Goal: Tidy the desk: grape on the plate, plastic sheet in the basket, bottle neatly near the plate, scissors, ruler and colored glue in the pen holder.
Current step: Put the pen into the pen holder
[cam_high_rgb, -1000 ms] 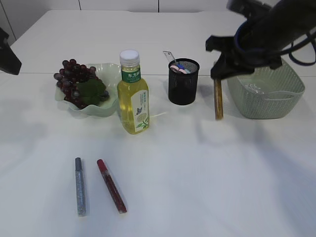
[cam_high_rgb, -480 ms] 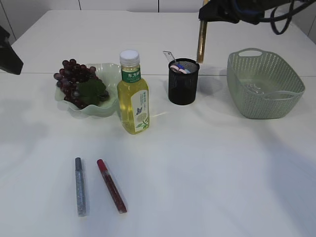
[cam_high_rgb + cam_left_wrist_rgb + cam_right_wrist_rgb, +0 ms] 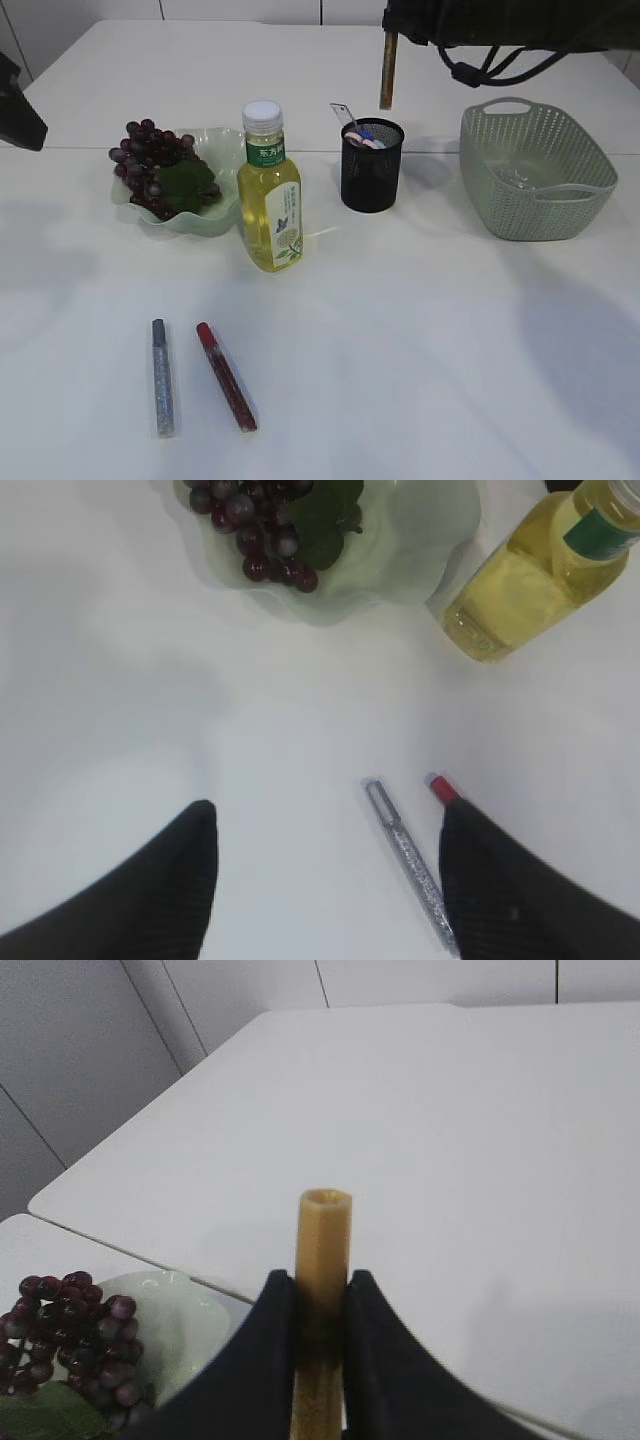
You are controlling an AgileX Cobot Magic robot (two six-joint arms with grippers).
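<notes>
White desk point(image 3: 420, 330): two glue sticks point(image 3: 162, 377), one bottle point(image 3: 269, 190), one basket point(image 3: 535, 170).

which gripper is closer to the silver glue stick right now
Left. The left gripper hovers open high over the desk, on the same side as the silver glue stick. The right gripper is far off, up over the pen holder, clamping the brown stick.

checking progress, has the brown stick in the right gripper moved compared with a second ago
Yes. The brown stick has gone from beside the green mesh basket, leftward and up, to hang above the black mesh pen holder, clamped by the right gripper.
</notes>
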